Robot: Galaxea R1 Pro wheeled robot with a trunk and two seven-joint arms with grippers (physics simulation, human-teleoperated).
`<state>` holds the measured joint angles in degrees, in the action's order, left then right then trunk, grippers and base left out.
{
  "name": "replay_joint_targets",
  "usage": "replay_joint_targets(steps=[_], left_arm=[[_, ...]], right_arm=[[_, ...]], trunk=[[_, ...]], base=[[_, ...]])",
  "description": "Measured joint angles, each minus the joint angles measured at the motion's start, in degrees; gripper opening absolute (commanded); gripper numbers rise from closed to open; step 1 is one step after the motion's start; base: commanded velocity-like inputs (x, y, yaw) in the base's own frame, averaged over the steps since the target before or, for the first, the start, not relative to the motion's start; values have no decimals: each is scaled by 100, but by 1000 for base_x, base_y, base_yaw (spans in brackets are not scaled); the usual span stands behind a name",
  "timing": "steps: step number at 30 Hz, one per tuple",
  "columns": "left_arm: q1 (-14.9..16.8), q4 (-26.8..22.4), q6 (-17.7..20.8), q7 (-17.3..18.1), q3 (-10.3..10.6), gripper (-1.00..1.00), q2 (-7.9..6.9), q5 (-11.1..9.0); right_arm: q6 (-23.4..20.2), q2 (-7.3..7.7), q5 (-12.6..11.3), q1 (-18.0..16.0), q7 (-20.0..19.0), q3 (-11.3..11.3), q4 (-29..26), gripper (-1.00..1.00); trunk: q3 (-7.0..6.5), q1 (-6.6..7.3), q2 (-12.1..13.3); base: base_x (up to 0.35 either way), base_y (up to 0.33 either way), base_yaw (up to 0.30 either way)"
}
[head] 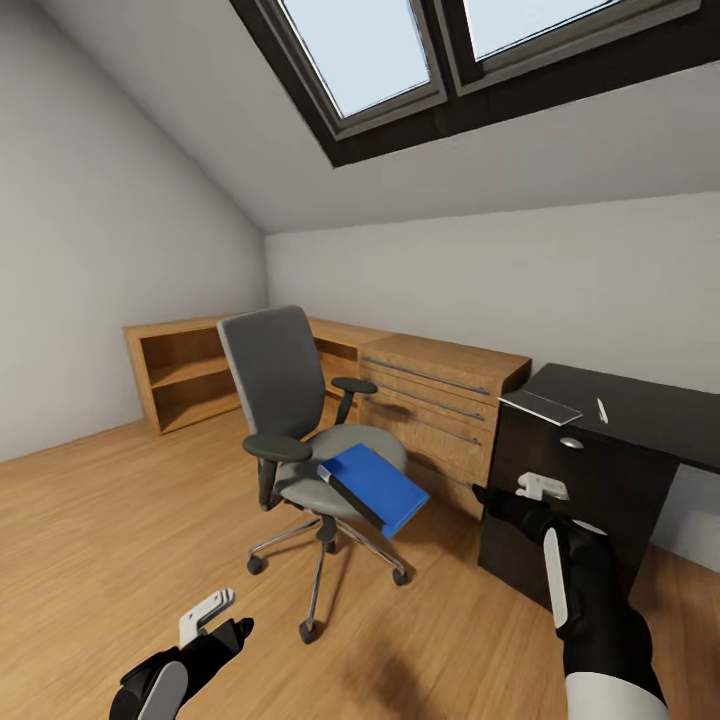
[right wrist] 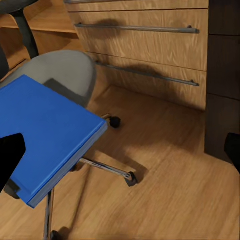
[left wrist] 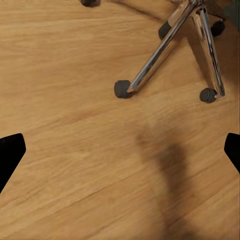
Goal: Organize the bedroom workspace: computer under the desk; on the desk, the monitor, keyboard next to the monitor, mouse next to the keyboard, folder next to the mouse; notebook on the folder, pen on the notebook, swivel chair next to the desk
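Observation:
The grey swivel chair point(head: 270, 370) stands mid-room on the wood floor. The blue folder point(head: 380, 485) lies on its seat and overhangs the front edge. At the right is the black desk point(head: 650, 410), with the grey notebook point(head: 540, 405) and the white pen point(head: 602, 410) on its near corner. My right gripper point(head: 540, 488) is open, between the folder and the desk's dark drawer unit; the right wrist view has the folder point(right wrist: 50, 130) close ahead, nothing between the fingers. My left gripper point(head: 208, 612) hangs open low over the floor near the chair's chrome base point(left wrist: 165, 45). Computer, monitor, keyboard and mouse are out of view.
A light wooden drawer cabinet point(head: 440, 400) stands against the back wall between chair and desk, close behind the chair seat. A low wooden shelf unit point(head: 185, 375) runs leftward from it. The sloped ceiling holds skylights. Open floor point(head: 110, 520) lies left of the chair.

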<state>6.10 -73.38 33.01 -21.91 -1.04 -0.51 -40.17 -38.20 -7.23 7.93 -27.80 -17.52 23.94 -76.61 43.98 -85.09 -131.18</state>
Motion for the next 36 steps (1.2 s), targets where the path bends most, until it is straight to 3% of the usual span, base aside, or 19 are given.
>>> replay_joint_targets(steps=[15, 16, 18, 36], left_arm=[[0, -509, -99, -20, -19, 100, 0, -11], [-5, -838, -94, -33, -27, 100, 0, -43], [-7, -961, -87, -34, -29, 100, 0, -49], [-81, -1378, -9, -25, -30, 100, 0, -61]], right_arm=[[43, 5, 12, 0, 38, -97, 292, 100], [500, 22, 6, 0, 42, -208, 582, 100], [615, 25, 3, 0, 31, -218, 636, 100], [686, 8, -8, -1, 9, -351, 702, 100]], trunk=[[118, 0, 0], [139, -21, -39], [178, -65, -119], [503, -461, -841]], base=[[0, 0, -1], [0, 0, 0], [0, 0, 0], [0, 0, 0]])
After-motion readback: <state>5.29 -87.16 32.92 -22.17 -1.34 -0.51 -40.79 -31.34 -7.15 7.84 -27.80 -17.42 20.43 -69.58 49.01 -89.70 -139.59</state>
